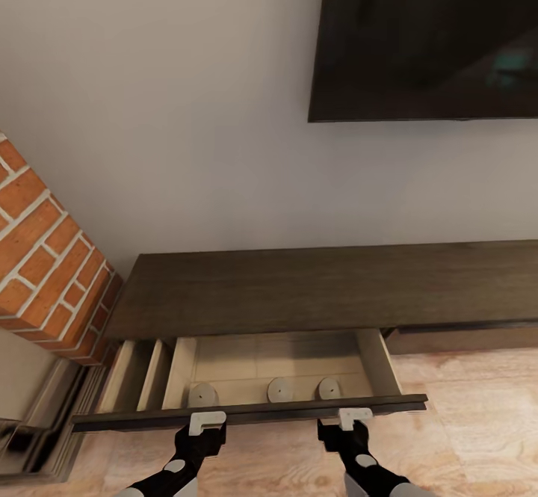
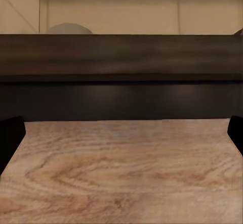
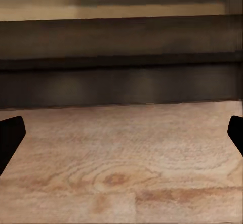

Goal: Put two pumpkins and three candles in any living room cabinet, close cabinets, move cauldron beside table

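Cabinet (image 1: 314, 288): long, low, dark-brown wood unit against the pale wall, below a wall-mounted TV (image 1: 426, 37). Brick column (image 1: 45, 258) stands at the cabinet's left end.

Drawer (image 1: 246, 410) of the cabinet is pulled out over the wood floor (image 1: 478, 422); pale beige interior exposed. A narrower compartment (image 1: 134, 374) sits open beside it, toward the brick column.

Candles: three squat grey-beige cylinders lie inside the drawer, in a row just behind its dark front panel. First candle (image 1: 202, 394) is nearest the brick column, second (image 1: 280, 389) mid-drawer, third (image 1: 328, 388) just beside the second (each apart, none touching).

Left claw (image 1: 207, 421): at the drawer front, near the first candle's position; fingers spread apart in the left wrist view (image 2: 121, 133), nothing between them, facing the dark front panel above floor.

Right claw (image 1: 353, 417): at the drawer front, near the third candle; fingers apart in the right wrist view (image 3: 121, 133), nothing gripped.
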Robot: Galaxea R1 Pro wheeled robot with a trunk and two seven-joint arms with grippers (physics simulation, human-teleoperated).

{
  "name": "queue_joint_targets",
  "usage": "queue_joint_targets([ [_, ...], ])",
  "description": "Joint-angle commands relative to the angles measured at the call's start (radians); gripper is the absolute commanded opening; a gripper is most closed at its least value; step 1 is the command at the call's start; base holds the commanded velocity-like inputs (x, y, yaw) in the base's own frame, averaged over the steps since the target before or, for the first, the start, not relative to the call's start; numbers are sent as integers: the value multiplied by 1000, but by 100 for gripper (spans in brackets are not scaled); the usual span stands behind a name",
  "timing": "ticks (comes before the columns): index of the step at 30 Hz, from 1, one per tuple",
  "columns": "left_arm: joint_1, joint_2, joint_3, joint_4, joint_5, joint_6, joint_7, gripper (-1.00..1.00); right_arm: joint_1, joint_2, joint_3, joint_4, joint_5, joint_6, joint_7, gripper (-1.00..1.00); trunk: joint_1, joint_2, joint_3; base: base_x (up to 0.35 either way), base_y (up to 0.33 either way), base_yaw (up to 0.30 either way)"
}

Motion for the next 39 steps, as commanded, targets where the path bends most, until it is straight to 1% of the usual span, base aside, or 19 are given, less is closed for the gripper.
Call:
queue_joint_targets([
  [1,0,0,-8,-1,-6,2,-3,100,0,-1,0,0,-15,0,0,100,0,0,0,252,0,0],
  [3,0,0,-8,-1,-6,2,-3,100,-1,-1,0,0,-34,2,0,100,0,0,0,252,0,0],
  [7,0,0,-8,-1,-6,2,-3,100,-1,-1,1,0,-39,2,0,100,0,0,0,253,0,0],
  [14,0,0,-8,-1,-6,2,-3,100,-1,3,5,0,-33,2,1,100,0,0,0,253,0,0],
  [19,0,0,-8,-1,-6,2,-3,100,0,15,8,1,-31,-4,0,100,0,0,0,253,0,0],
  [36,0,0,-8,-1,-6,2,-3,100,0,17,10,0,-30,-7,0,100,0,0,0,247,0,0],
  [37,3,-3,-2,-5,2,-5,-4,100,-4,16,11,-6,-28,-8,6,100,0,0,0,0,0,0],
  [39,4,-3,-1,-15,3,-16,-4,100,-6,17,11,-17,-28,-7,8,100,0,0,0,0,0,0],
])
